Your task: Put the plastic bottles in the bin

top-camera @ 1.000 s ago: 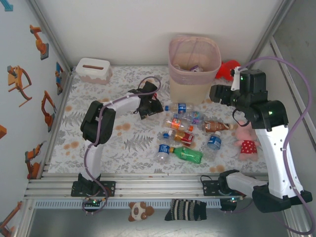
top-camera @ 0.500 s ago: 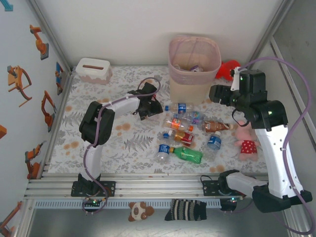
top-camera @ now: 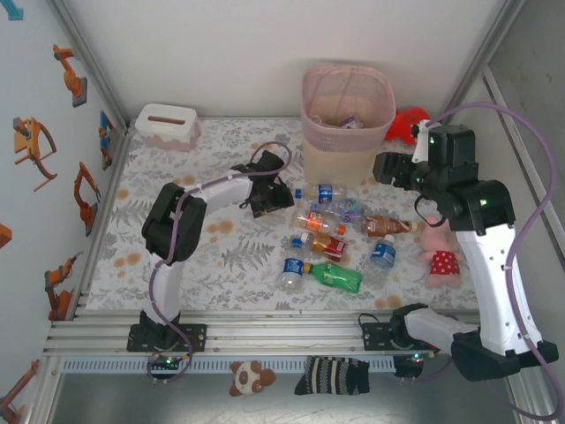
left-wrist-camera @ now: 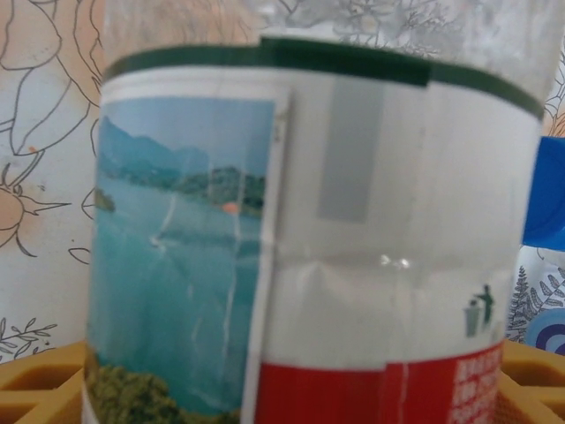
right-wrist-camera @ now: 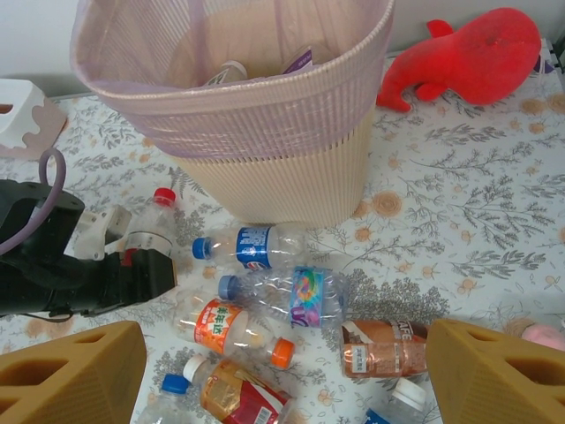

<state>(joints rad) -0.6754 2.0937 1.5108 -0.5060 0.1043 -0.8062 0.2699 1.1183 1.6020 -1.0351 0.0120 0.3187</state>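
A red-capped bottle (left-wrist-camera: 309,221) lies on the table (top-camera: 229,256) just front-left of the bin (top-camera: 340,159), crosswise between the fingers of the left gripper (top-camera: 275,194). That gripper's yellow pads (left-wrist-camera: 35,393) sit against either side of the bottle with no gap showing, a wide grip around its body. The bottle is clear plastic, with a creased white label carrying a lake picture, a dark green band above and a red band below. The right gripper (right-wrist-camera: 282,353) hangs above the table front-right of the bin, its fingers spread wide with nothing between them. The loose bottles (top-camera: 322,193) lie on their sides in a cluster in front of the bin, and I count about eight. They include one green bottle (top-camera: 337,277), one brown bottle (top-camera: 384,225) and one orange-labelled bottle (top-camera: 318,221); the rest are clear with blue or red labels. The bin stands upright, pale pink-beige with a clear liner. A white cap and a purple label show inside it, but how many bottles are in there cannot be told. One red toy (right-wrist-camera: 477,49) lies just behind and to the right of the bin. One tissue box (top-camera: 166,126) sits well to its left, and one pink plush (top-camera: 439,252) lies front-right of it.
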